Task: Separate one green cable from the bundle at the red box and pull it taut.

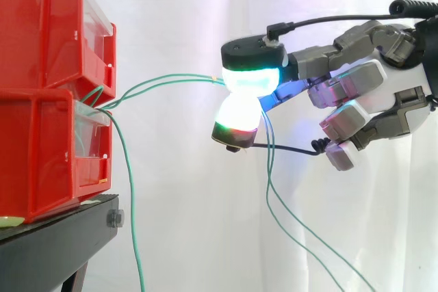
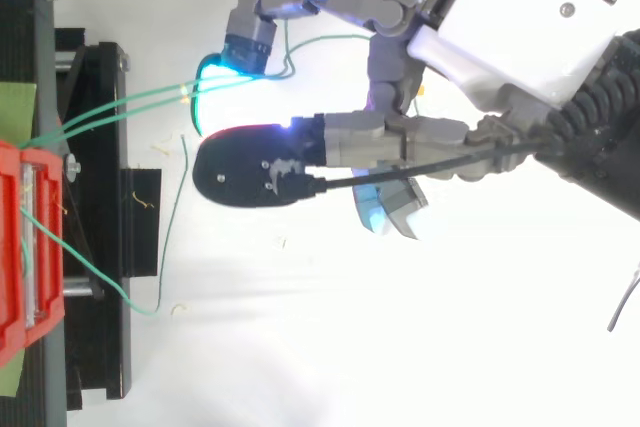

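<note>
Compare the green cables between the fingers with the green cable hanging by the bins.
The held cables run almost level from the bins to the fingers of the hand; the loose cable drops from the bins past the stand. The held cables are pinched; the loose cable hangs free. The held cables are two strands, the loose cable one. All are thin, green and start at the bins.

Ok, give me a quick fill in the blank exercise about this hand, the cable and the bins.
1. The cable pinched by the hand is coloured ____.
2. It runs from the hand to the stacked bins, which are ____.
3. The bins sit on a stand that is ____.
Missing words: green, red, black.
</note>
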`<control>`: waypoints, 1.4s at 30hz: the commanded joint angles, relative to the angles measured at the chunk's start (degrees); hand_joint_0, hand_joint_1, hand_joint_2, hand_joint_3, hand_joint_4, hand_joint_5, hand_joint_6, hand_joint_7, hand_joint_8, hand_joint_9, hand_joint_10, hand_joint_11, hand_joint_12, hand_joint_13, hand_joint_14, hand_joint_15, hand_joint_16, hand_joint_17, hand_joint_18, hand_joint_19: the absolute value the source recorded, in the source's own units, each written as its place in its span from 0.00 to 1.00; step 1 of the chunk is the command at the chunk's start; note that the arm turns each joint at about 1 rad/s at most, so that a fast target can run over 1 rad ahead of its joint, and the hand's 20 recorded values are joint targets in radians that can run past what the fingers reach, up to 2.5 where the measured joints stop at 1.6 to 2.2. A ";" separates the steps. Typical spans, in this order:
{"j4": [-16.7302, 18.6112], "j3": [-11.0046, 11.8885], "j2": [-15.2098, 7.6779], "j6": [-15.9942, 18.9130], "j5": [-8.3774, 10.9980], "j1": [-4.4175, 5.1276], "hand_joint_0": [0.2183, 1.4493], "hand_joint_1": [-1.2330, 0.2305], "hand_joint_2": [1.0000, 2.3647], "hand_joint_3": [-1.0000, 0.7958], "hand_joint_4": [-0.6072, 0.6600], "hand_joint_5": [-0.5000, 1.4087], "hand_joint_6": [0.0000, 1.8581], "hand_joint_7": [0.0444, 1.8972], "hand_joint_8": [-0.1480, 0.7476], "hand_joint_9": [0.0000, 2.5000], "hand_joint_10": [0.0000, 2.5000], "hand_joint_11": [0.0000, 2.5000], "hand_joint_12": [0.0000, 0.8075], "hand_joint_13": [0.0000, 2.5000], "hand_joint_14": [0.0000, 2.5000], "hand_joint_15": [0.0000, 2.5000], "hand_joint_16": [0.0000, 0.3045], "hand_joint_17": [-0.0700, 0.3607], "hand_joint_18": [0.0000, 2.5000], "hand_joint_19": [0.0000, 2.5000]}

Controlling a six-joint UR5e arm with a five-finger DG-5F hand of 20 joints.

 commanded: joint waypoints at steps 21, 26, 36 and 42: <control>0.15 0.02 0.08 -0.84 0.00 0.00 0.42 0.46 0.00 0.30 0.50 0.34 0.27 0.66 0.25 0.93 0.01 0.27 0.57 0.75 0.01 0.25 0.17 0.43 0.63 0.23; 0.06 0.02 0.08 -0.84 0.35 0.00 0.44 0.39 0.01 0.38 0.49 0.34 0.27 0.66 0.27 0.92 0.01 0.27 0.57 0.74 0.01 0.24 0.17 0.44 0.63 0.24; 0.15 0.02 0.08 -0.92 0.44 0.00 0.36 0.30 0.00 0.50 0.52 0.35 0.27 0.68 0.39 0.93 0.01 0.21 0.59 0.76 0.01 0.22 0.26 0.57 0.69 0.16; 0.15 0.02 0.08 -0.84 0.44 0.00 0.25 0.42 0.00 0.34 0.55 0.34 0.27 0.70 0.39 0.92 0.01 0.20 0.59 0.76 0.01 0.22 0.27 0.59 0.68 0.16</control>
